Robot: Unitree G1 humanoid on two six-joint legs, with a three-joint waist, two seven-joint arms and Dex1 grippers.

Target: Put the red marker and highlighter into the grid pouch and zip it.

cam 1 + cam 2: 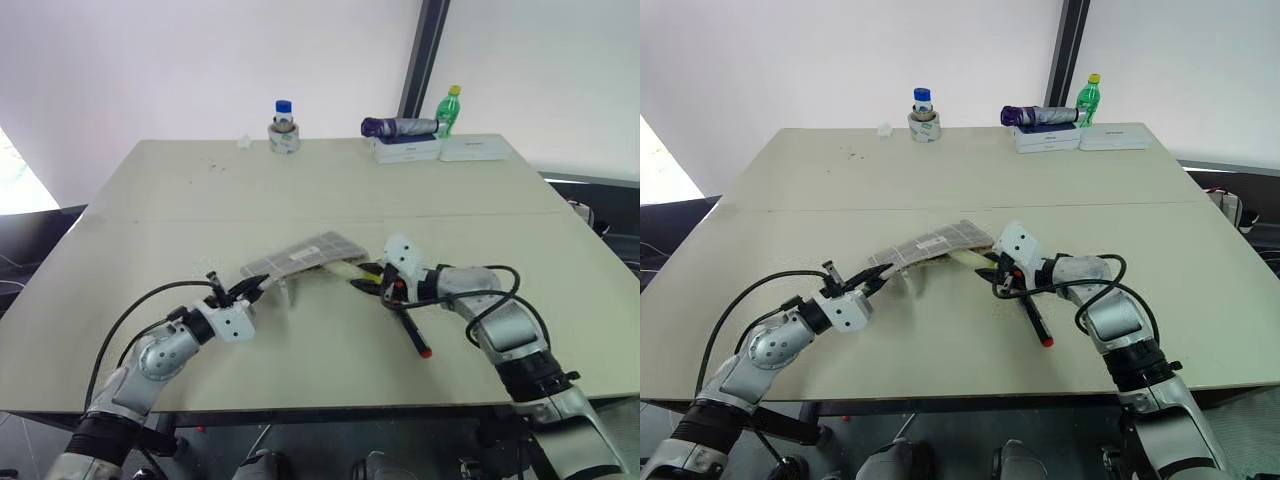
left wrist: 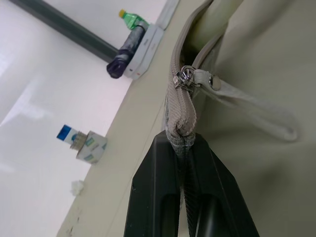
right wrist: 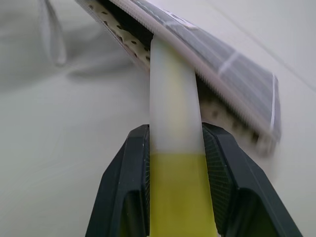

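Note:
My left gripper (image 1: 250, 290) is shut on the zipper end of the grid pouch (image 1: 305, 256), holding it lifted and tilted above the table. In the left wrist view the zipper pull (image 2: 183, 75) sits just past my fingers (image 2: 158, 187), with a grey strap (image 2: 256, 106) hanging from it. My right gripper (image 3: 175, 131) is shut on the yellow highlighter (image 3: 175, 148). The highlighter's pale cap is poking into the pouch's open mouth (image 3: 133, 34). The red marker (image 1: 412, 335) lies on the table below my right wrist, its red end toward the near edge.
Along the far edge of the beige table (image 1: 200, 200) stand a blue-capped jar on a tape roll (image 1: 284, 130), a purple folded umbrella (image 1: 398, 127) on white boxes (image 1: 440, 150), and a green bottle (image 1: 450, 110).

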